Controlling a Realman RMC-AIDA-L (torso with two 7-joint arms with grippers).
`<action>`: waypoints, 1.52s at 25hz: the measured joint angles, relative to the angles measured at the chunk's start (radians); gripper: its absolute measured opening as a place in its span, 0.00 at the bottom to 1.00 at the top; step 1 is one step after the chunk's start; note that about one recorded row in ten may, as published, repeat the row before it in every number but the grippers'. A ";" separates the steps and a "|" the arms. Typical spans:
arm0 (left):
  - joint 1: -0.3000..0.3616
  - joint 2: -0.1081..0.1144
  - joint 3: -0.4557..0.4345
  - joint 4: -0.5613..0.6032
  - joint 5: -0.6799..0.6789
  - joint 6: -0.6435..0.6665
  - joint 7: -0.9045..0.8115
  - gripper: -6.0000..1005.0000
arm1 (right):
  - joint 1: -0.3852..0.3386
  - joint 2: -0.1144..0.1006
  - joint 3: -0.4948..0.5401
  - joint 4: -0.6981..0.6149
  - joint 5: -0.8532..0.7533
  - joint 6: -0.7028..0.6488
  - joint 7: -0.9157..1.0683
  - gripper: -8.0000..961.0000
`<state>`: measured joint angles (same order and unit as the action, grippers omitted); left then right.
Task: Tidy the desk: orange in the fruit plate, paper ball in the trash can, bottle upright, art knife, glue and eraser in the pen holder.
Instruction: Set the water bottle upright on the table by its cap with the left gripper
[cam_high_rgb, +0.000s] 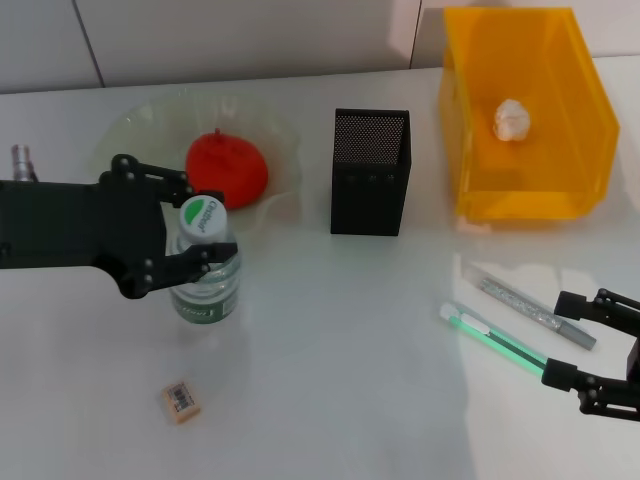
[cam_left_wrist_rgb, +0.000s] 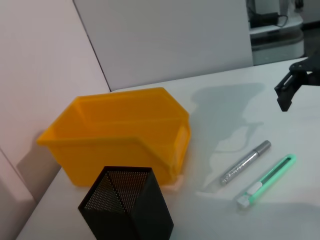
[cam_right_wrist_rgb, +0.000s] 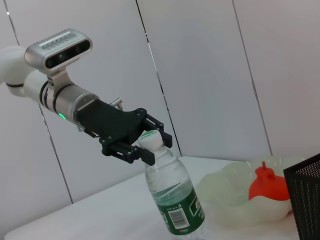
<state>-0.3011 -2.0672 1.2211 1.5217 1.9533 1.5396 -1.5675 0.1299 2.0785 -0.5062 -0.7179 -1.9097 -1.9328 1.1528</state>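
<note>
Nearest the robot on the white table (cam_high_rgb: 330, 380) lies the tiny tan rectangular eraser with a printed label (cam_high_rgb: 181, 401), flat and alone, just in front of the small clear plastic water bottle with a green label and white cap (cam_high_rgb: 205, 270), which stands upright. The black left gripper (cam_high_rgb: 190, 232) reaches in from the left at the bottle's neck, its jaws on either side of the cap and shoulder; whether they touch the plastic cannot be told. At the near right edge the black right gripper (cam_high_rgb: 585, 345) hovers with its jaws spread, close to the end of a green-and-white art knife (cam_high_rgb: 495, 339); a silvery glue pen (cam_high_rgb: 530, 307) lies just beyond, roughly parallel. Farther back, the square black metal mesh pen holder (cam_high_rgb: 370, 172) stands mid-table. Left of it, the round red-orange orange (cam_high_rgb: 227, 168) rests in the translucent pale-green wavy-rimmed fruit plate (cam_high_rgb: 283, 140). At the far right, the crumpled white paper ball (cam_high_rgb: 511, 119) lies inside the translucent orange-yellow rectangular trash can (cam_high_rgb: 530, 190)
</note>
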 joint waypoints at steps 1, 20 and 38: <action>0.000 0.000 0.000 0.000 0.000 0.000 0.000 0.49 | 0.001 0.000 0.000 0.000 0.000 0.000 0.001 0.88; 0.003 0.000 -0.164 -0.211 -0.106 -0.019 -0.014 0.51 | 0.017 0.000 0.000 0.003 -0.004 0.000 0.001 0.88; -0.016 -0.001 -0.191 -0.270 -0.105 -0.045 0.003 0.54 | 0.017 0.000 -0.003 0.006 -0.008 0.007 0.001 0.88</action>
<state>-0.3167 -2.0679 1.0298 1.2521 1.8479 1.4947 -1.5648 0.1472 2.0784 -0.5096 -0.7117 -1.9175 -1.9254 1.1535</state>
